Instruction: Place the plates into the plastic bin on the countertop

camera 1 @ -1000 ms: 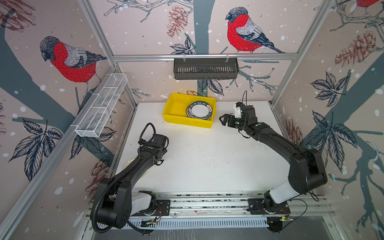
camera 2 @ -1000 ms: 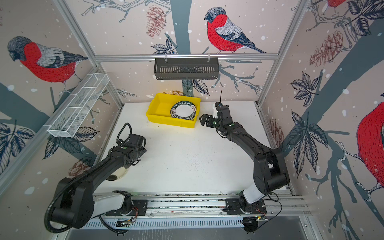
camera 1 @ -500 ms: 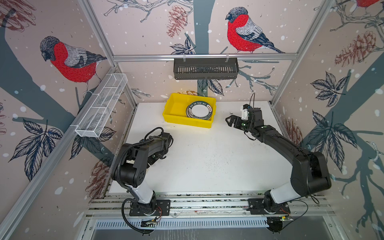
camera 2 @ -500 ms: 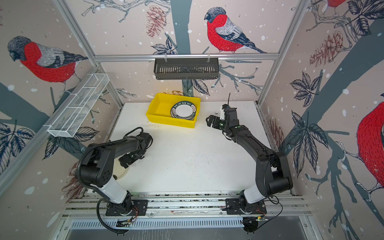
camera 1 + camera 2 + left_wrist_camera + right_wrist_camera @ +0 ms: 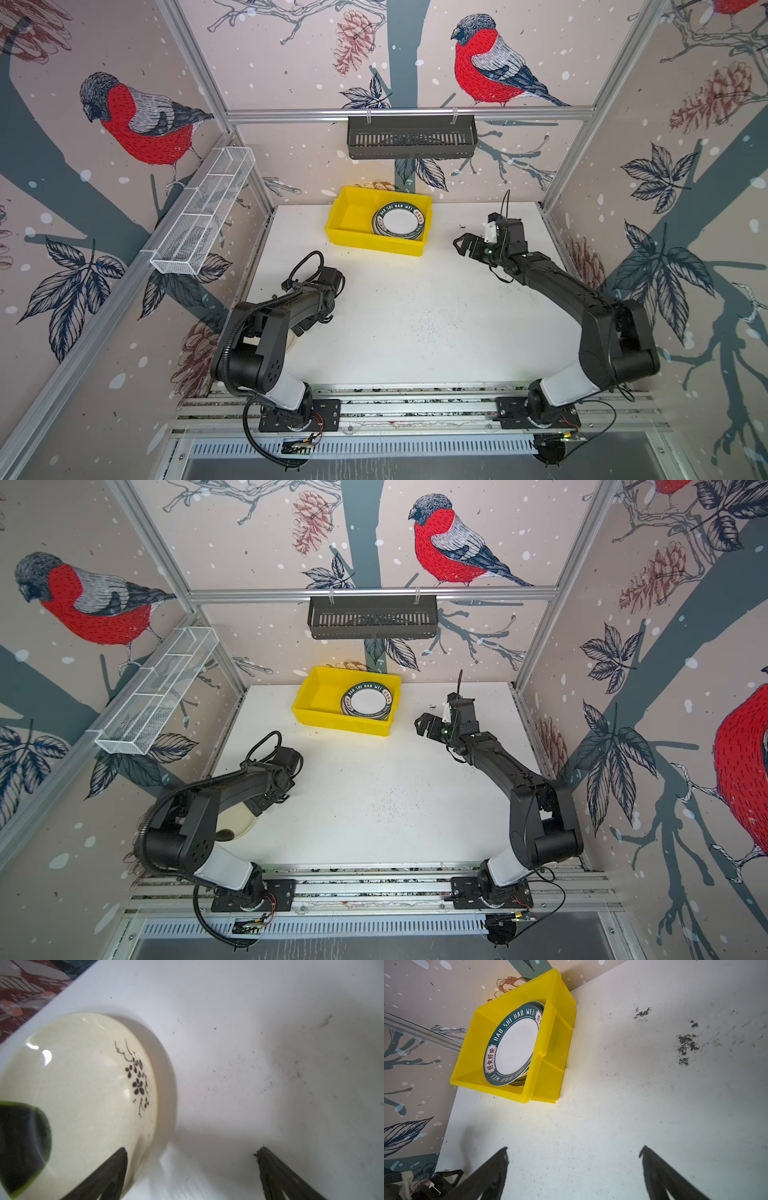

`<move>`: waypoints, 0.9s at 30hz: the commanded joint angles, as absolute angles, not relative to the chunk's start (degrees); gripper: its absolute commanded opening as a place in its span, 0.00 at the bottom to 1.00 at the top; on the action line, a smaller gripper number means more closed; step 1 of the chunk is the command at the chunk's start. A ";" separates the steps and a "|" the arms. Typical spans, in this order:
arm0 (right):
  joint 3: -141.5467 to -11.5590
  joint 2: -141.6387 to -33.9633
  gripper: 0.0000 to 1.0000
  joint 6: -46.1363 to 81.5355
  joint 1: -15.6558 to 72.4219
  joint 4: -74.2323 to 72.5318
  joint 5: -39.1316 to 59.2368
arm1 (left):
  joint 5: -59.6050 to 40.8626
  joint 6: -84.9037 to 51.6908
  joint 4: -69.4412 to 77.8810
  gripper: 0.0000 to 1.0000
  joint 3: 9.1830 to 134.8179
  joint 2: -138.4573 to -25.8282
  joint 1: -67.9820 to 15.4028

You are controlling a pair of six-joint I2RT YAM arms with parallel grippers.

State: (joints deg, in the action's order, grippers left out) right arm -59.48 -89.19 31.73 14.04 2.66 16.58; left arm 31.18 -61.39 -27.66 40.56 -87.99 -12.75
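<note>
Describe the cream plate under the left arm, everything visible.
The cream floral plate is round, shallow and glossy, ceramic by its look, with a small dark blossom sprig near one side and a dark, green-edged patch at another. It lies flat, face up, on the white countertop near its left edge. In a top view the left arm hides most of it. The open left gripper hangs above, one finger over its rim; contact cannot be told.

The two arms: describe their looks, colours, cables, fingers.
Both the left arm and right arm are matte black with a white shoulder shell. A ribbed black hose loops along the left; the right carries thin black wire and a white wrist piece. Fingers: black, tapered, with triangular cut-outs.
</note>
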 commanded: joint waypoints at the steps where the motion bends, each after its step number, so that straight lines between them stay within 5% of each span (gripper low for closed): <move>1: -60.37 -89.81 1.00 32.34 14.02 2.00 17.38 | 27.51 -60.18 -26.68 0.97 39.73 -87.26 -12.83; 27: -62.39 -91.76 1.00 32.17 13.89 3.40 17.83 | 21.83 -54.69 -21.32 0.97 50.02 -91.41 -22.78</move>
State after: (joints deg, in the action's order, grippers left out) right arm -61.60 -91.50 31.75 13.89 3.36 17.56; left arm 23.42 -55.07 -22.48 48.47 -90.50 -22.06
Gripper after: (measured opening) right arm 0.997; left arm 0.968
